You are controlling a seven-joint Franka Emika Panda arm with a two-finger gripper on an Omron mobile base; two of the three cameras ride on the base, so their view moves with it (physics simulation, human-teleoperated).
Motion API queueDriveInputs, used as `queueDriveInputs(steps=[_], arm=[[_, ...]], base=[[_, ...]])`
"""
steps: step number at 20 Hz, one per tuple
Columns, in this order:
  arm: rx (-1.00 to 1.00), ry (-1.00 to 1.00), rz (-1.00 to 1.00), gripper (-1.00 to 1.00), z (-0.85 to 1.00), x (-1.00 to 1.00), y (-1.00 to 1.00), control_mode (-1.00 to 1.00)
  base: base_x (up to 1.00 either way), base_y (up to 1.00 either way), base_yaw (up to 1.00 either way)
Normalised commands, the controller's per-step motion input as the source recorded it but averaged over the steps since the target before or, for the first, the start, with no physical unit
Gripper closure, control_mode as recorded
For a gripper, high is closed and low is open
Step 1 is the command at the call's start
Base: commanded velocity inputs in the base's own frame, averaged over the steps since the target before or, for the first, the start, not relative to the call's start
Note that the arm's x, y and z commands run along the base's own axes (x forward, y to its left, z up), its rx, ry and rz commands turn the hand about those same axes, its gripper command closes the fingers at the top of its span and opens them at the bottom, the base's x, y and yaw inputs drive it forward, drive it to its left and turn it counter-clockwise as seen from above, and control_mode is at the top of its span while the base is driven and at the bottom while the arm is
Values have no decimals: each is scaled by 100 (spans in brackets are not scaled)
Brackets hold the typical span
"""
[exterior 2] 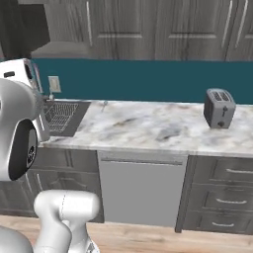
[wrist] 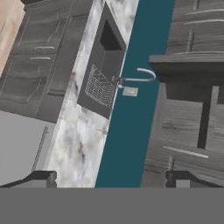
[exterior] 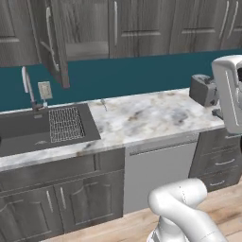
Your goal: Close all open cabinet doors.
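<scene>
One grey wood-grain cabinet door (exterior: 49,42) above the sink stands open, swung out over the counter with its silver bar handle facing left. In the rolled hand view this open cabinet door (wrist: 188,70) juts out from the upper row at the right. The dark inside of its cabinet (exterior 2: 22,24) shows at the top left of the right base view. The other upper doors (exterior: 142,23) to its right sit flush. My gripper (wrist: 111,177) is open with nothing between its fingertips (wrist: 43,177), well back from the door.
A sink (exterior: 28,125) with a wire rack (exterior: 65,124) and a faucet (exterior: 27,87) lies under the open door. A toaster (exterior 2: 220,108) stands on the marble counter (exterior: 142,118) to the right. A dishwasher (exterior: 160,168) and drawers (exterior 2: 222,195) sit below.
</scene>
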Motion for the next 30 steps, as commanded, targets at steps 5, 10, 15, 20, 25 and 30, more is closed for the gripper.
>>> queueDriveInputs(steps=[5, 10, 15, 20, 25, 30], arm=[[0, 0, 0, -100, 0, 0, 0, 100], [0, 0, 0, -100, 0, 0, 0, 100], [0, 0, 0, -100, 0, 0, 0, 100], [0, 0, 0, -100, 0, 0, 0, 100], [0, 0, 0, -100, 0, 0, 0, 100], [0, 0, 0, -100, 0, 0, 0, 100]], base=[[0, 88, 0], [0, 62, 0], [22, 8, 0], [35, -5, 0], [60, -2, 1], [65, -18, 5]])
